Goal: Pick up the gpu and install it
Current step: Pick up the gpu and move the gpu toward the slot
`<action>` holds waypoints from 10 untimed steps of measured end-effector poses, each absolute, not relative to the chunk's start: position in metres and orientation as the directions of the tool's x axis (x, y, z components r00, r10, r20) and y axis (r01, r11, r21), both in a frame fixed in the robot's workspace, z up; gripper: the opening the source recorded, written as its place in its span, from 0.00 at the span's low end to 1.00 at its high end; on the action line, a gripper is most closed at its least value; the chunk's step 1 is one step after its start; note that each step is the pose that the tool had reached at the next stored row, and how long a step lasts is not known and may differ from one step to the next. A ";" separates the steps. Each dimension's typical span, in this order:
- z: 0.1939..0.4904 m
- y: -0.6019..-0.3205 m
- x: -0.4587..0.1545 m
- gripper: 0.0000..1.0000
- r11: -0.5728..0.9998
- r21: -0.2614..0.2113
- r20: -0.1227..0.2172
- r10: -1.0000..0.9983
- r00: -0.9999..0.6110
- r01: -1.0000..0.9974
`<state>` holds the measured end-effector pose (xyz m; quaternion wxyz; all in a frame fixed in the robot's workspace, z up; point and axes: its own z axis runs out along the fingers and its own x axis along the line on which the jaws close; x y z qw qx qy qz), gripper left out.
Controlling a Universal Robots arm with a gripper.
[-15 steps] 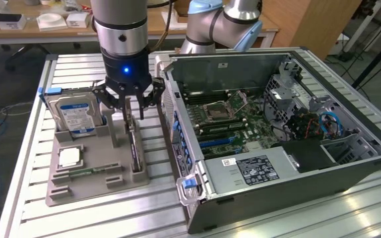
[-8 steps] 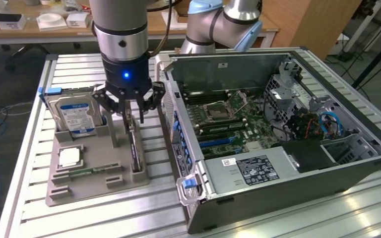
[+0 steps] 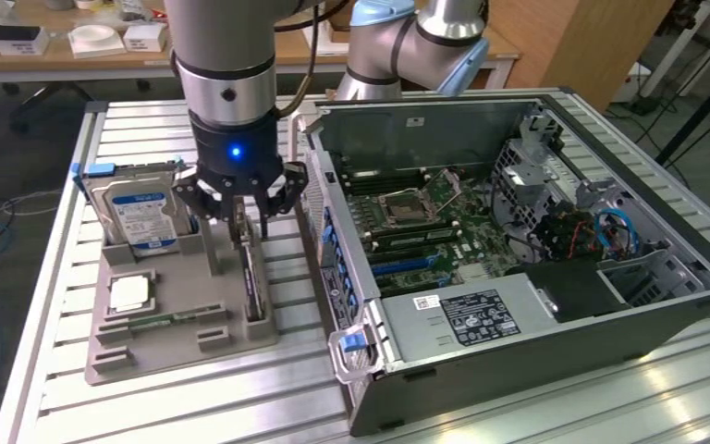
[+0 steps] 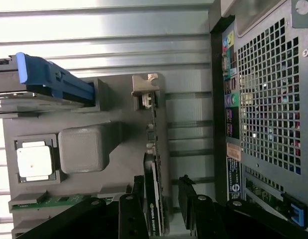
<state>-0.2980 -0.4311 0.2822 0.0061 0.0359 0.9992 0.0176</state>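
gpu (image 3: 252,277): standing on its long edge in a slot of the gray holder (image 3: 164,356), which is sitting on the tabletop (image 3: 47,277) just beside the open computer case (image 3: 516,388); its silver bracket (image 4: 145,85) is at the end of the card farther from the fingers.
gripper (image 3: 247,215): hanging straight down over the card, right above its upper edge.
fingers (image 4: 128,215): standing wide, one on each side of the thin card, with a gap showing on one side — not clamping it.
step in hand: the pick-up, judging by the pose; the arm is lining up its grasp, and the card is sitting in the holder, not in the case.
neighbours: a hard drive (image 3: 140,217) is standing in the holder to the exterior view's left of the card; a processor (image 3: 129,294) and a green memory stick (image 3: 170,320) are lying in the same holder, apart from the fingers.
what the grasp is calling for: in my judgement, fingers centred across the card and low enough to be catching the flat faces rather than only the top edge — then a square closing and a straight pull clear of the slot.
install site: the motherboard (image 3: 435,231) is lying exposed inside the case; which slot is meant I cannot tell.
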 end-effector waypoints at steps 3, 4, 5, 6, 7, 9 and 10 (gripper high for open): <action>0.280 -0.432 -0.298 0.41 0.997 0.035 -0.010 0.072 -0.997 0.072; 0.279 -0.432 -0.298 0.41 0.997 0.035 -0.010 0.072 -0.997 0.072; 0.278 -0.432 -0.298 0.41 0.997 0.035 -0.009 0.072 -0.997 0.072; 0.278 -0.433 -0.298 0.41 0.997 0.035 -0.009 0.072 -0.997 0.072; 0.277 -0.433 -0.298 0.41 0.997 0.035 -0.009 0.072 -0.997 0.071; 0.276 -0.436 -0.298 0.41 0.997 0.035 -0.009 0.072 -0.997 0.072; 0.275 -0.437 -0.299 0.41 0.997 0.035 -0.008 0.072 -0.997 0.072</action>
